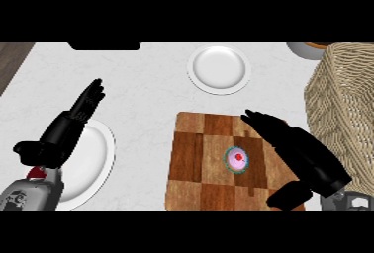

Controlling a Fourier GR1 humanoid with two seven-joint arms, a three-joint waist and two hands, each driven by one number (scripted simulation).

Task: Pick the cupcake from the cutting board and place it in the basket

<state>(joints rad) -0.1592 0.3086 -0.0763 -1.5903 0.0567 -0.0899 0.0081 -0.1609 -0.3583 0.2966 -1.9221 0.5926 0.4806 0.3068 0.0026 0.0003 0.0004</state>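
Observation:
A small cupcake (236, 160) with pink icing and a teal wrapper sits near the middle of the checkered wooden cutting board (197, 163). My right hand (300, 153) hovers over the board's right side, just right of the cupcake, fingers straight and pointing up-left, thumb low near the board's bottom right corner. It holds nothing. The woven wicker basket (343, 104) stands at the right edge, beyond that hand. My left hand (70, 126) rests open at the left, fingers up, over a white plate.
A white plate (95, 163) lies under my left forearm at the left. Another white plate (218, 69) sits at the back centre. A bowl's rim (305, 49) shows at the top right behind the basket. A dark object (104, 46) lies at the back edge.

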